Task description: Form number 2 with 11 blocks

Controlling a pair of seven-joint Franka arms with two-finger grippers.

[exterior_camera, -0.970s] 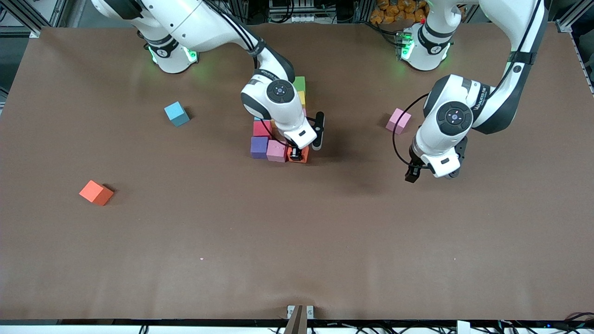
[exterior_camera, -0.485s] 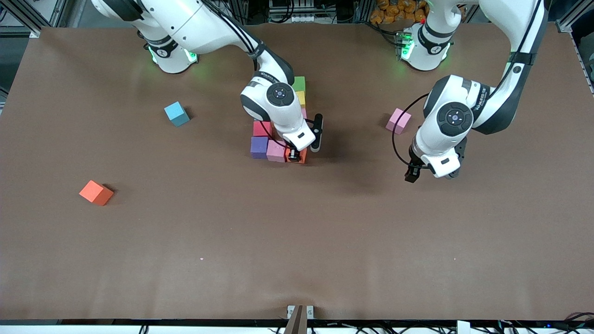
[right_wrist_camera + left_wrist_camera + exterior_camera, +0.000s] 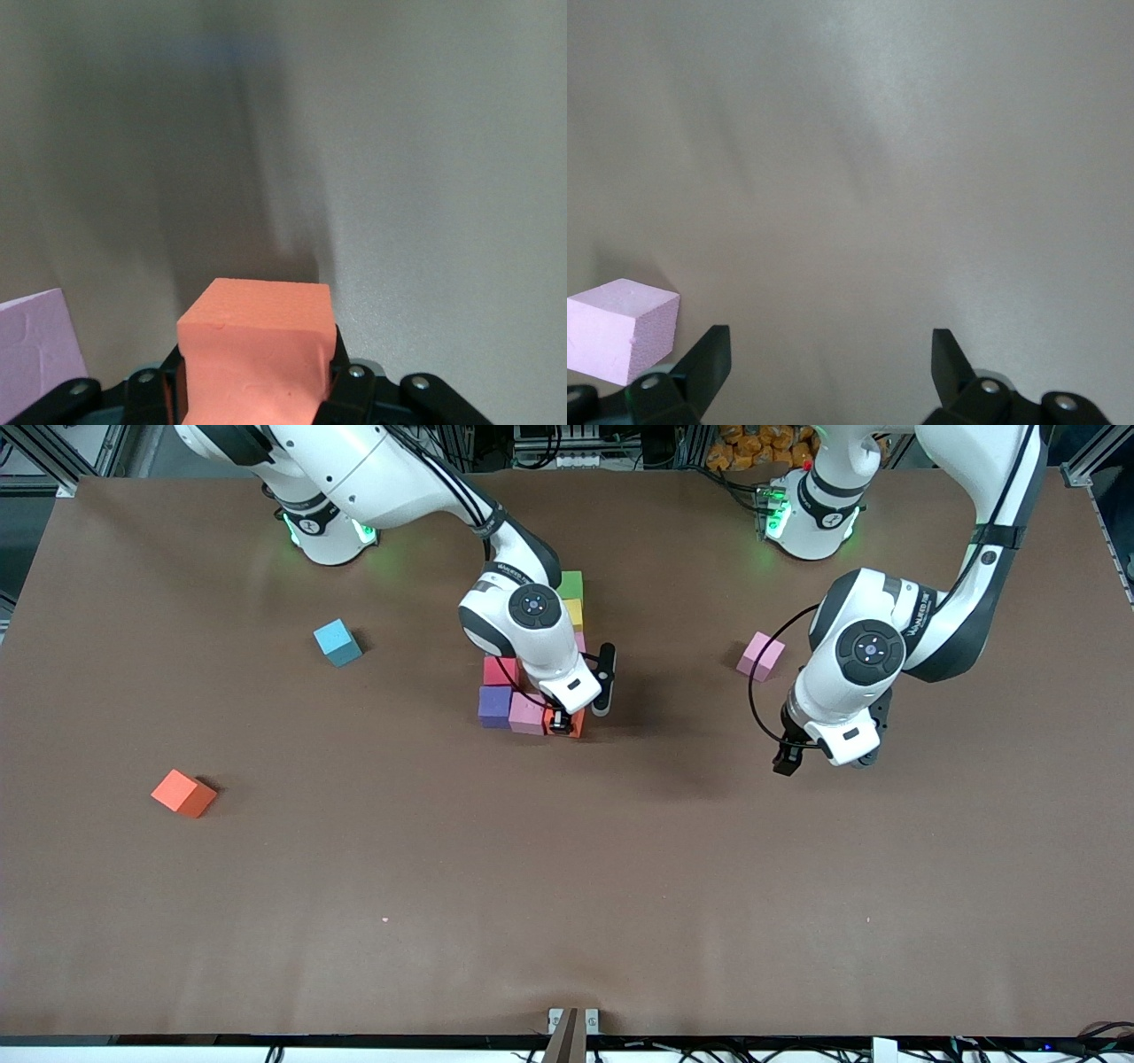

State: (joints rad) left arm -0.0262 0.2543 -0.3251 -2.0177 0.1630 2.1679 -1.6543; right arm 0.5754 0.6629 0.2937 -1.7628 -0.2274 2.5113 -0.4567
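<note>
The number 2 is a partial cluster mid-table: green block (image 3: 571, 584), yellow block (image 3: 576, 611), red block (image 3: 499, 670), purple block (image 3: 494, 706) and pink block (image 3: 527, 713); the right arm hides its middle. My right gripper (image 3: 560, 724) is shut on an orange block (image 3: 577, 726) right beside that pink block, at the row nearest the front camera. The right wrist view shows the orange block (image 3: 257, 345) squeezed in the right gripper (image 3: 257, 385), with the pink block (image 3: 35, 354) next to it. My left gripper (image 3: 796, 758) hangs open and empty (image 3: 830, 341) over bare table.
Loose blocks lie apart from the cluster: a pink one (image 3: 760, 655) (image 3: 620, 332) close to the left gripper, a light blue one (image 3: 337, 642) and an orange one (image 3: 183, 793) toward the right arm's end. The brown table (image 3: 567, 886) is bare nearer the front camera.
The right gripper has nudged the orange block slightly closer against the pink block in the cluster. The left arm has barely moved.
</note>
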